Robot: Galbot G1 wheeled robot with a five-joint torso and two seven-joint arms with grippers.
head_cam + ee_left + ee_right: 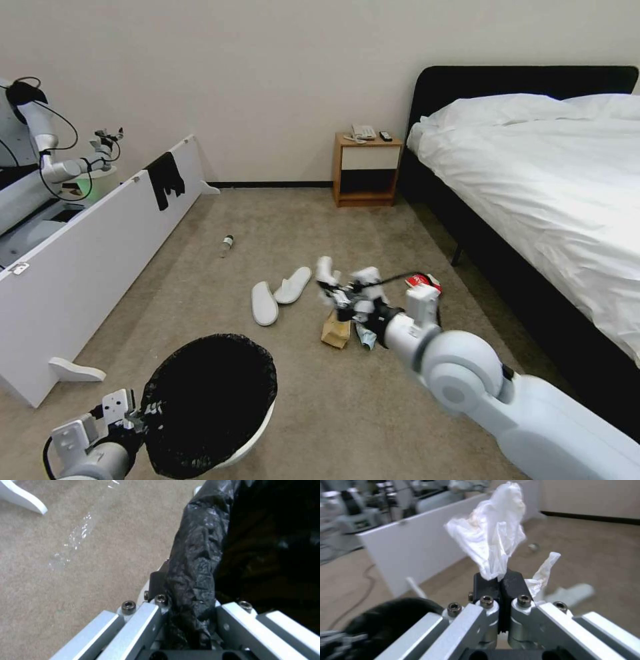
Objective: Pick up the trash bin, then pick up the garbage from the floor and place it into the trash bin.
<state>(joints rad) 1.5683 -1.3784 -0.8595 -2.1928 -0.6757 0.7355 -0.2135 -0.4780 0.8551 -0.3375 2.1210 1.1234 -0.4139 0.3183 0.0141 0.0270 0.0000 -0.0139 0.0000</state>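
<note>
Tissue [490,535] is pinched in the closed right hand [500,580], raised for carrying toward 8 o'clock, where the trash bin [257,433] is held at its rim by the clamped left hand [190,610].

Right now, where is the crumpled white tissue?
The tissue is pinched in the right gripper, lifted above the carpet near the slippers, right of the trash bin.

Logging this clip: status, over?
Left pincer shut on trash bin rim. Right pincer shut on white tissue, above floor litter. Path to bin open.
</note>
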